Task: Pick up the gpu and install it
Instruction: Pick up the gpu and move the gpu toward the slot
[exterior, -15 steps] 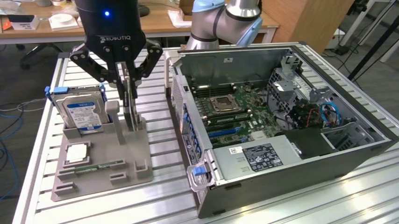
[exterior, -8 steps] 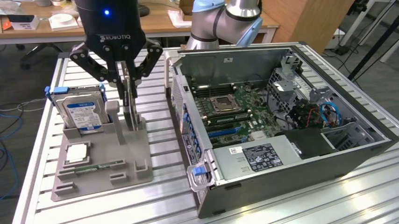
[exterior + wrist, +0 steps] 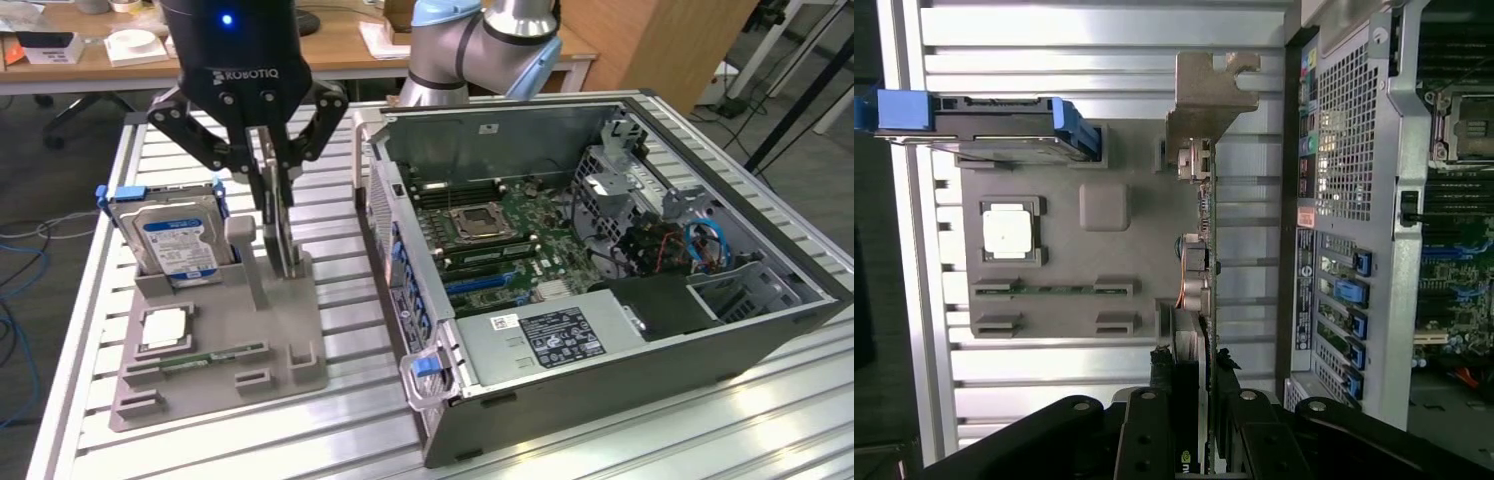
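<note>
The gpu (image 3: pixel 280 235) is a thin dark card seen edge-on, standing upright over the grey parts stand (image 3: pixel 254 320). My gripper (image 3: pixel 274 170) is shut on its upper edge, one finger on each face. The card's lower end sits at the stand's slot; I cannot tell whether it has lifted clear. In the wrist view the gpu (image 3: pixel 1205 250) runs away from my gripper (image 3: pixel 1197 365) as a narrow blade. It ends in its metal bracket (image 3: pixel 1206 95), and the black fingers (image 3: pixel 1164 400) press both sides of it.
The open computer case (image 3: pixel 601 270) lies at the exterior view's right of the stand, motherboard (image 3: pixel 494 240) and blue card slots (image 3: pixel 481 283) exposed. On the stand are a silver hard drive (image 3: pixel 174 235), a processor (image 3: pixel 163 328) and a memory stick (image 3: pixel 200 358). The table is slatted metal.
</note>
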